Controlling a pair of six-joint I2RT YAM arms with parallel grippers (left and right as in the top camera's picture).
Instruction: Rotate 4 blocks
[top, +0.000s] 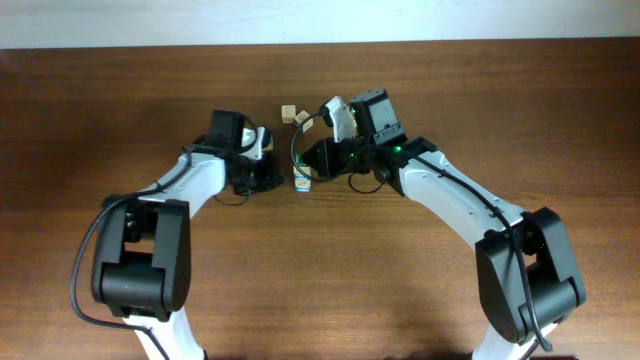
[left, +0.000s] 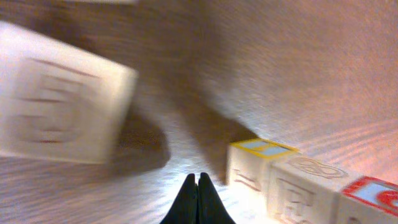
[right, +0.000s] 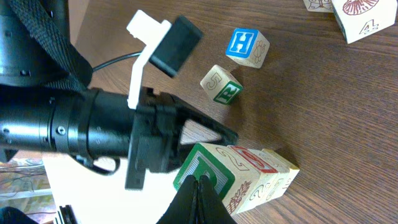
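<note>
1. Both arms are reaching into the middle of the table. The row of blocks is lying between their tips, four cubes side by side as far as I can count (one end is running off the left wrist view).
2. Overhead, the row's long axis is running roughly 12 to 6 o'clock. The row is sitting at 3 o'clock from the left gripper and at about 7 o'clock from the right gripper.
3. Left gripper: its fingers are pressing flat together and holding nothing. In its own view the yellow-topped end block is sitting at 2 o'clock from the tips, just beside them, with bare wood between.
4. Right gripper: likewise closed and carrying nothing. In its own view the tips are overlapping the green-framed end block at that block's 6 o'clock edge. They are not touching it.
5. Loose blocks are lying apart from the row, at 12 to 2 o'clock in the right wrist view.
6. Judgement: the right arm is the nearer one, and it is holding nearly still, well above the row. The left tip is moving on the opposite side.
</note>
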